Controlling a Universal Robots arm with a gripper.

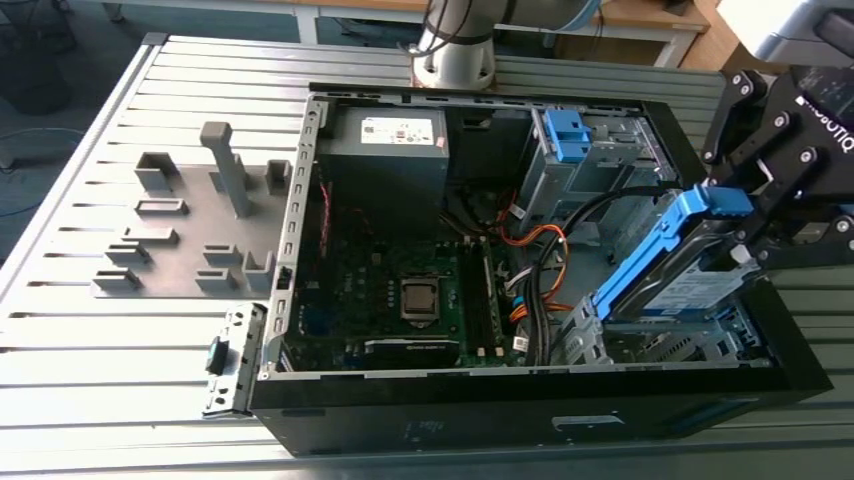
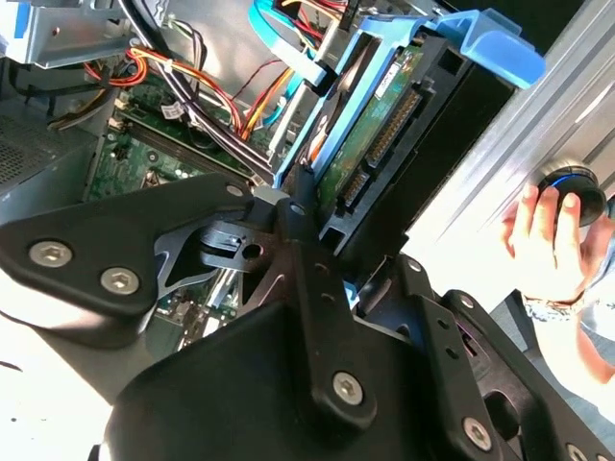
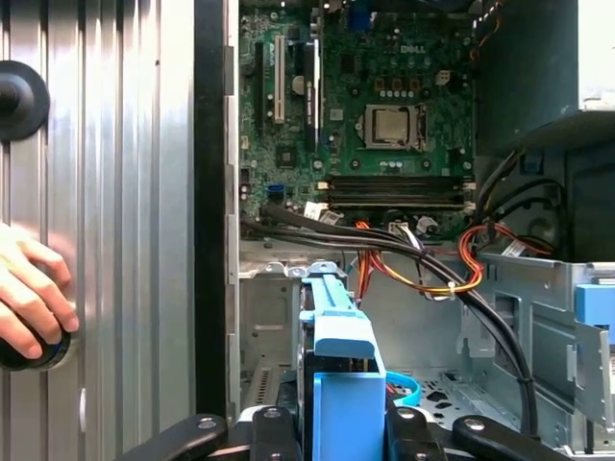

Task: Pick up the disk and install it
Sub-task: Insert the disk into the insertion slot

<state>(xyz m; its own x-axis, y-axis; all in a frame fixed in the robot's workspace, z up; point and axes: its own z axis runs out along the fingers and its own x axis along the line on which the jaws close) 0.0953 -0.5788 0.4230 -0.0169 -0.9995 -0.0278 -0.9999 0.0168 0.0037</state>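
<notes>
The disk (image 1: 678, 278), a silver drive with a white-and-blue label in a blue bracket, hangs tilted on edge above the metal drive cage (image 1: 627, 345) at the exterior view's right front corner of the open computer case (image 1: 507, 410). My gripper (image 1: 737, 215) is shut on its upper end. In the second wrist view the disk (image 2: 370, 125) shows its green board and connectors, with my gripper (image 2: 332, 230) clamped on its end. In the first wrist view the blue bracket of the disk (image 3: 336, 346) stands between the jaws of my gripper (image 3: 332, 427).
Inside the case lie the motherboard (image 1: 400, 290), orange and black cables (image 1: 541, 240), a grey power supply box (image 1: 387, 150) and a blue clip (image 1: 567, 135). A grey fixture plate (image 1: 187, 230) sits left of the case. A person's hand (image 2: 543, 230) rests on a black knob (image 2: 574, 187).
</notes>
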